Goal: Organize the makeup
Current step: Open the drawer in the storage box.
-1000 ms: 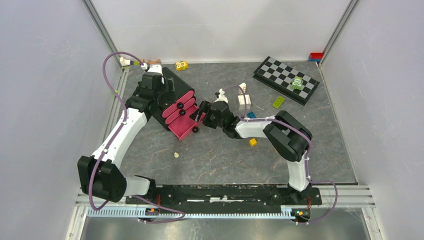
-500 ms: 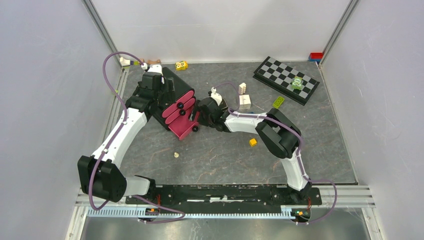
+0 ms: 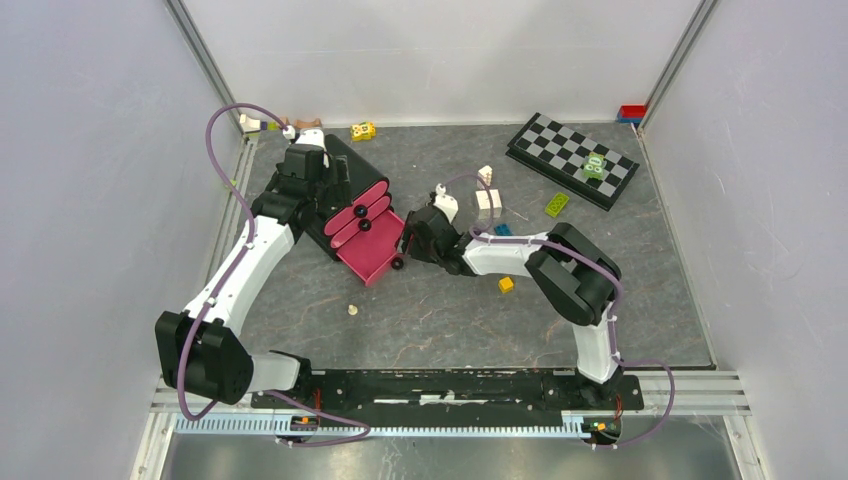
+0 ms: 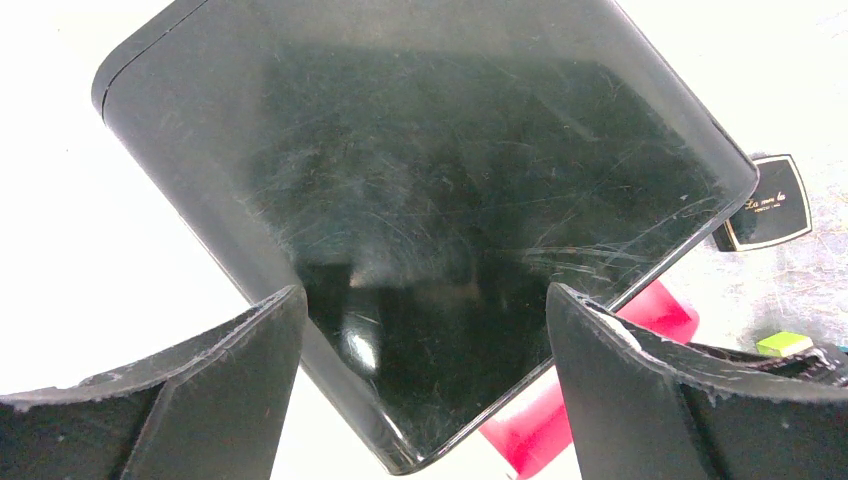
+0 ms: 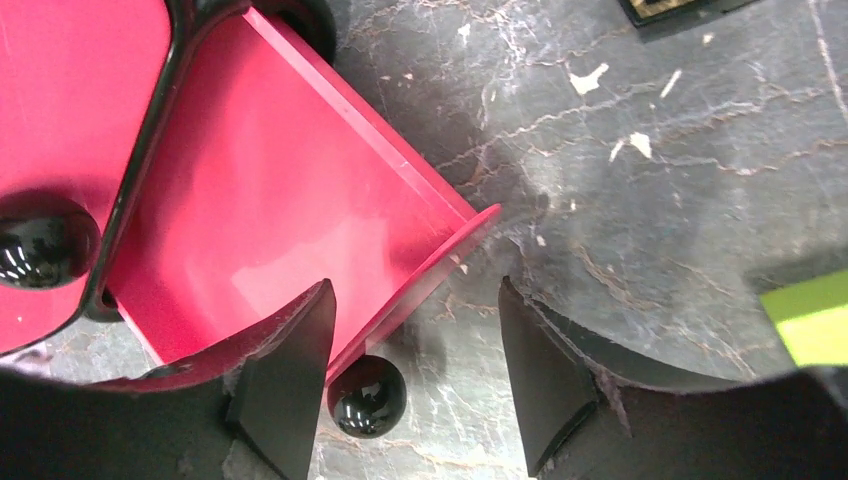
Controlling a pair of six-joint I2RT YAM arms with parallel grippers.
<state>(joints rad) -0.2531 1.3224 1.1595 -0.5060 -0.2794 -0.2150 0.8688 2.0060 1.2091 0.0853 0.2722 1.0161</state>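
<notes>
The bottom pink drawer (image 3: 372, 256) is now sitting a little further out of the black case (image 3: 345, 168) than a second ago, and the right hand (image 5: 415, 290) is drawing back with it toward the near edge. Its fingers are standing wide apart, straddling the drawer front, with the round black knob (image 5: 368, 398) just beside the left finger and not gripped. The drawer is showing empty, so by my judgement the opening step is nearly finishing and the filling is not yet beginning.

The left hand (image 4: 425, 295) is hovering over the case lid, fingers spread wide and holding nothing; whether it is pressing on the lid I cannot tell.

A black compact (image 4: 765, 202) is lying on the surface (image 3: 430, 320) just past the drawer. A few small pieces are lying at the far left corner behind the case, too small to name. The white cube (image 3: 488, 198), the coloured blocks (image 3: 506, 284) and the chessboard (image 3: 572, 158) are sitting toward the far right, clear of the drawer.
</notes>
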